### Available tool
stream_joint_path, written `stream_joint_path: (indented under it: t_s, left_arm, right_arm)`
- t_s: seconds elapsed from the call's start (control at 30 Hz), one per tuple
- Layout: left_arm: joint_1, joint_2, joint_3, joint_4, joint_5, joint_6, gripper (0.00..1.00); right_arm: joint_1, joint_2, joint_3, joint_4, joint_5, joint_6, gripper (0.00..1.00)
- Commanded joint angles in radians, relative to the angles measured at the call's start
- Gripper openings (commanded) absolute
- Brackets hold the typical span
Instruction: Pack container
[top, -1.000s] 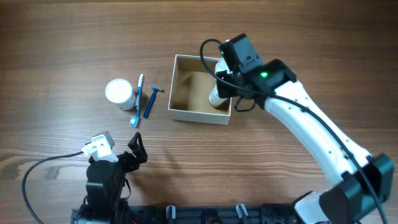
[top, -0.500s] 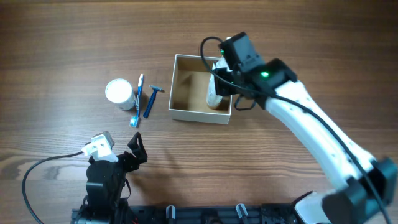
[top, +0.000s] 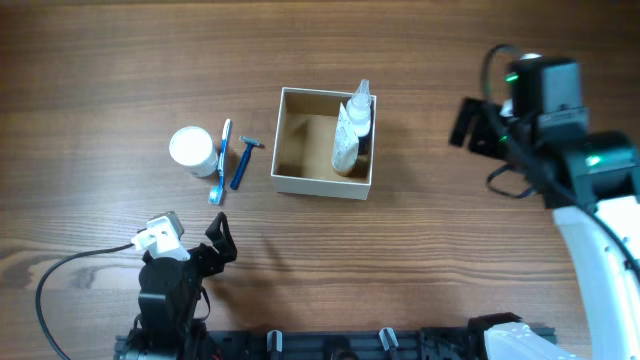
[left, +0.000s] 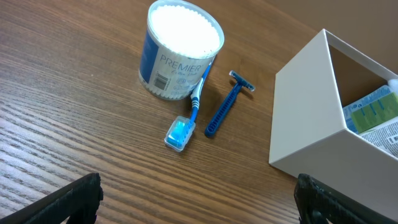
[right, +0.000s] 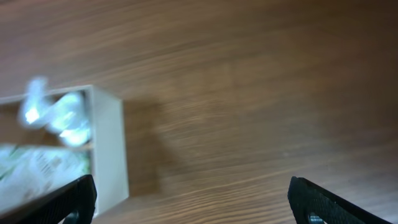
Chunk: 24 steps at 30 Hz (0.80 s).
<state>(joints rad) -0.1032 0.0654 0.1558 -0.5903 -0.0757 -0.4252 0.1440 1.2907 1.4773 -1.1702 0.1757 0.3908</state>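
The container (top: 320, 186), a square white cardboard box with a brown inside, stands mid-table. A clear bottle (top: 359, 104) and a white tube (top: 345, 146) lean against its right wall. My right gripper (top: 472, 128) hovers to the right of the box, open and holding nothing. Its wrist view is blurred and shows the box wall (right: 109, 149) at the left, with the jaws (right: 193, 199) wide over bare wood. My left gripper (top: 220, 238) rests open near the front edge. Its jaws (left: 199, 199) point toward the toothbrush and razor.
Left of the box stand a round jar of cotton swabs (top: 192, 150) (left: 180, 53), a blue toothbrush (top: 221, 160) (left: 196, 102) and a blue razor (top: 241, 162) (left: 225, 112). A black cable runs from the left arm's wrist.
My right gripper opened, let go of the bottle inside the box, and drew away to the right. The bottle stays leaning in the box. The left arm has not moved.
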Motion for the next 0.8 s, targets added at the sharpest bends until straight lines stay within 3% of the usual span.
stream_joint_path:
  t_s: [0.0, 0.33, 0.47, 0.67, 0.77]
  left_arm:
    - [0.007, -0.006, -0.002, 0.003, 0.012, -0.002, 1.0]
    - [0.007, -0.006, -0.002, 0.114, -0.023, -0.002, 1.0]
    - [0.007, -0.005, 0.01, 0.193, 0.1, -0.003, 1.0]
    - [0.007, 0.101, 0.145, 0.106, 0.082, -0.054, 0.99]
    - [0.007, 0.257, 0.297, 0.048, 0.035, -0.05, 1.0]
  right_arm:
    - [-0.112, 0.03, 0.0, -0.009, -0.129, 0.017, 1.0]
    - [-0.143, 0.071, 0.0, -0.01, -0.151, 0.031, 1.0]
    - [-0.143, 0.074, 0.0, -0.019, -0.151, 0.031, 1.0]
    - [-0.143, 0.074, 0.0, -0.02, -0.152, 0.031, 1.0]
    - [-0.143, 0.074, 0.0, -0.012, -0.151, 0.031, 1.0]
